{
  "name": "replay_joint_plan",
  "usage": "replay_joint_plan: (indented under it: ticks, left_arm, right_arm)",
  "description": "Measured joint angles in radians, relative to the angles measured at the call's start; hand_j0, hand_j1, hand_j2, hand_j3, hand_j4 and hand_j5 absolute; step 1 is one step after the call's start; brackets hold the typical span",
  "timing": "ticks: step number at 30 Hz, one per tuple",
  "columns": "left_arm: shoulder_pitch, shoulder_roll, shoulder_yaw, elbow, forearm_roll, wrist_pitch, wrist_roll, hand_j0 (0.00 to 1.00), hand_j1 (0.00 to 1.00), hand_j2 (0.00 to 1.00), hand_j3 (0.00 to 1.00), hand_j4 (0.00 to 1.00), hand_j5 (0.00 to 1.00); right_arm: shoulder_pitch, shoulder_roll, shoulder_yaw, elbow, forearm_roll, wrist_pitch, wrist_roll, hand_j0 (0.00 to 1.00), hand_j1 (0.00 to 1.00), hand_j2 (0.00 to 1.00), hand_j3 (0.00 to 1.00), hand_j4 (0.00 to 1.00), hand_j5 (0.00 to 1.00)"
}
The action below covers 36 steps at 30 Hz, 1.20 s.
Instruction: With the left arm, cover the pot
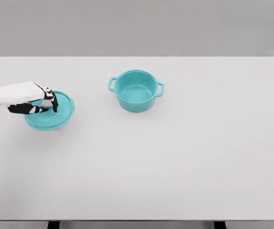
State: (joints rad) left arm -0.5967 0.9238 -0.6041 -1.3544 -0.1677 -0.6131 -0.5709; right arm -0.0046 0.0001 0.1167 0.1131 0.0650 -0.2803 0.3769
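Observation:
A teal lid (63, 114) lies flat on the white table at the left. My left hand (48, 107) comes in from the left edge and sits over the lid's middle. Its fingers (55, 102) curl down around the lid's centre, the grey knob showing between them. The teal pot (136, 90) with two side handles stands uncovered and upright near the table's middle, well to the right of the lid and hand. The pot's inside looks bare. My right arm is out of view.
The white table (184, 162) stretches wide to the right and front, with a grey wall behind it. The far table edge runs just behind the pot.

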Motion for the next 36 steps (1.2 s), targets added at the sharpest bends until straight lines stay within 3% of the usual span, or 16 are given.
replay_joint_plan:
  ticks: [13, 36]
  left_arm:
    - [-0.060, -0.047, -0.004, -0.032, -0.006, 0.000, 0.001, 0.46, 0.46, 0.46, 0.46, 0.46, 0.46]
    - [-0.164, -0.253, -0.013, -0.015, -0.093, 0.000, -0.003, 0.46, 0.46, 0.46, 0.46, 0.46, 0.46]
  right_arm:
    - [0.002, 0.000, 0.000, 0.000, 0.000, 0.000, 0.000, 1.00, 1.00, 1.00, 1.00, 1.00, 1.00]
    - [0.000, 0.000, 0.000, 0.000, 0.000, 0.000, 0.000, 1.00, 1.00, 1.00, 1.00, 1.00, 1.00]
